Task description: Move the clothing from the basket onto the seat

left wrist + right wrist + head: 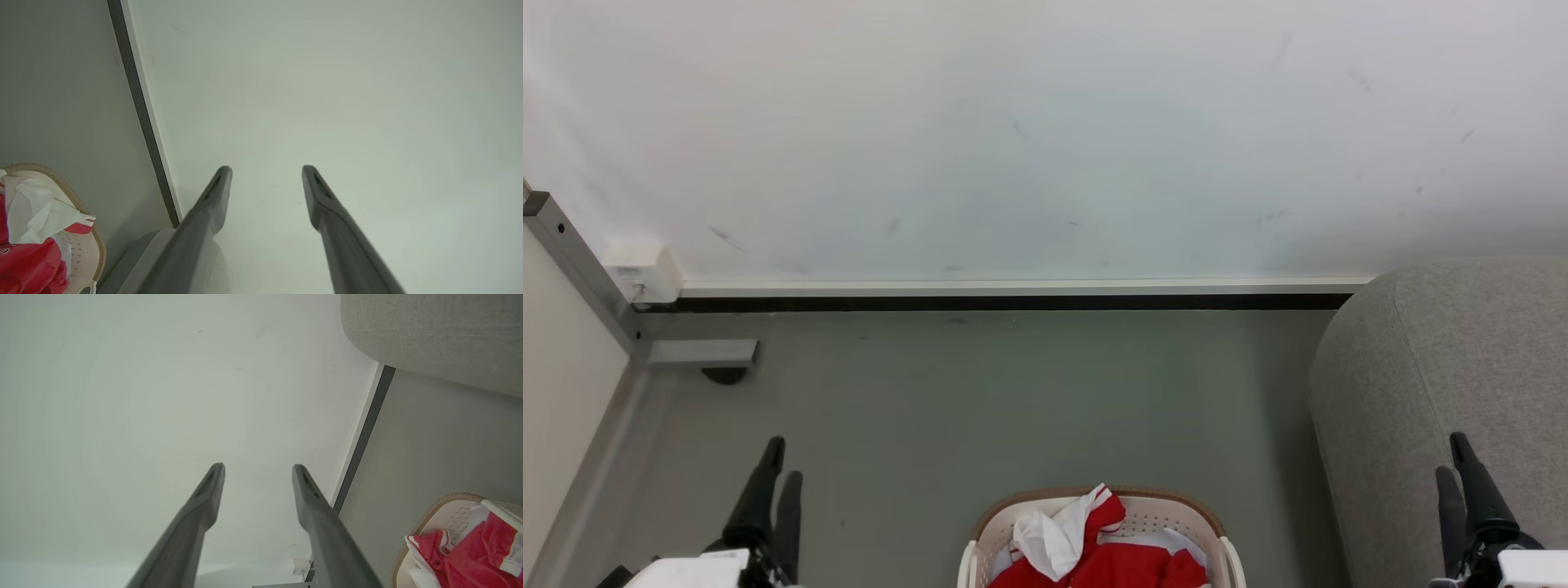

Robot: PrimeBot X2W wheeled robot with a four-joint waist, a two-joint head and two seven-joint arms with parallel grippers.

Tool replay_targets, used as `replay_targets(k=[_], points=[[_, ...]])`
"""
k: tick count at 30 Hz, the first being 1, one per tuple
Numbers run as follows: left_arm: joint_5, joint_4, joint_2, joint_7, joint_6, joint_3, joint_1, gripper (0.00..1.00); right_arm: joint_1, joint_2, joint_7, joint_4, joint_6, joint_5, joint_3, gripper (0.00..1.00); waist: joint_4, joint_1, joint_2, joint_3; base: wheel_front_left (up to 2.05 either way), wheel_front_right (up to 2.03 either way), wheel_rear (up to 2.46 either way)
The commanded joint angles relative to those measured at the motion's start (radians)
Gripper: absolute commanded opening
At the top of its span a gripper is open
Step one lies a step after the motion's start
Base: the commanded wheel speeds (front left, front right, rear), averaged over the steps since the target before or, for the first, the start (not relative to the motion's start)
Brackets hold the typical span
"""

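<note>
Low at the left, above the grey floor: the left gripper, fingers apart, holding nothing. In the middle, at the bottom edge of the head view: the basket, standing on the floor, with the clothing piled inside, red with a white fold rising over the rim. Further right: the seat, near the basket but apart from it, no garment on the part in view. Low at the right, in front of the seat: the right gripper, fingers likewise spread, empty.

Looks like the very start: nothing gripped yet, both grippers well clear of the basket. Calls next for bending toward the basket, reaching in over the rim, pinching a thick fold of red fabric, then lifting clear of the rim before swinging right to the seat.
</note>
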Motion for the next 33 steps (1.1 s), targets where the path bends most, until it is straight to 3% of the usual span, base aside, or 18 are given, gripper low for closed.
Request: replay_targets(k=[1, 9, 17, 26, 33], points=[[0.003, -0.014, 0.003, -0.007, -0.002, -0.003, -0.012, 1.0, -0.013, -0.004, -0.001, -0.011, 0.0, -0.01, -0.002, 1.0, 0.0, 0.0, 0.0, 0.0, 0.0, 0.0, 0.0], [0.035, -0.029, 0.007, -0.049, -0.012, -0.028, -0.015, 1.0, -0.017, 0.03, -0.003, -0.027, 0.0, -0.077, -0.008, 1.0, 0.0, 0.0, 0.0, 0.002, 0.0, 0.0, 0.0], [0.146, -0.048, 0.016, -0.086, -0.021, -0.047, -0.016, 1.0, -0.02, 0.062, -0.006, -0.043, 0.0, -0.191, -0.022, 1.0, -0.002, 0.0, 0.0, 0.003, 0.0, 0.0, 0.0], [0.378, -0.081, 0.035, -0.124, -0.03, -0.076, -0.014, 1.0, -0.019, 0.093, -0.009, -0.041, 0.0, -0.37, -0.047, 1.0, -0.006, 0.0, 0.0, 0.004, 0.0, 0.0, 0.0], [0.547, -0.089, 0.027, -0.151, -0.036, -0.069, -0.004, 1.0, -0.022, 0.116, -0.01, -0.036, -0.001, -0.572, -0.059, 1.0, -0.01, 0.0, 0.0, 0.003, 0.0, 0.0, 0.0]])
